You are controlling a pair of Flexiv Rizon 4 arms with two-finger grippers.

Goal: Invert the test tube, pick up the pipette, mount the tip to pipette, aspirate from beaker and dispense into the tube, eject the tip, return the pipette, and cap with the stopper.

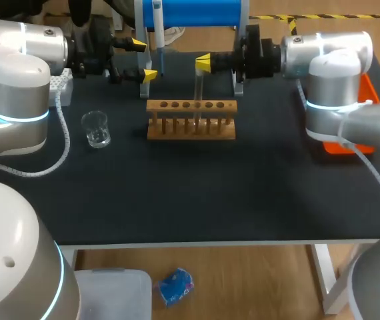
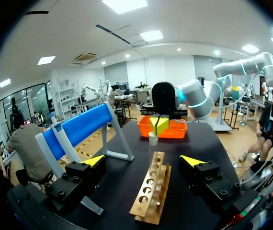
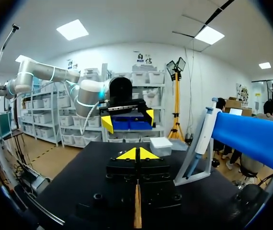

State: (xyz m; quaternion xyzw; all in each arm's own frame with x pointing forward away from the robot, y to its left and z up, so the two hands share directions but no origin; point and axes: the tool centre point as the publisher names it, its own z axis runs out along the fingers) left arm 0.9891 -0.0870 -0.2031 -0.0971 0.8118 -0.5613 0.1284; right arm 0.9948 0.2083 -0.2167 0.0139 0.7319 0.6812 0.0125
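Black table (image 1: 197, 200): wooden rack (image 1: 191, 120), beaker (image 1: 97, 129); left fingers (image 1: 149, 75) spread, right fingers (image 1: 203, 63) pinching test tube (image 1: 199, 90) above rack.

An orange tray (image 1: 369, 90) sits at the right of the black table (image 1: 197, 193)

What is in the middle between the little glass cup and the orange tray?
The wooden test tube rack stands between the clear glass beaker and the orange plastic tray. The head view shows it.
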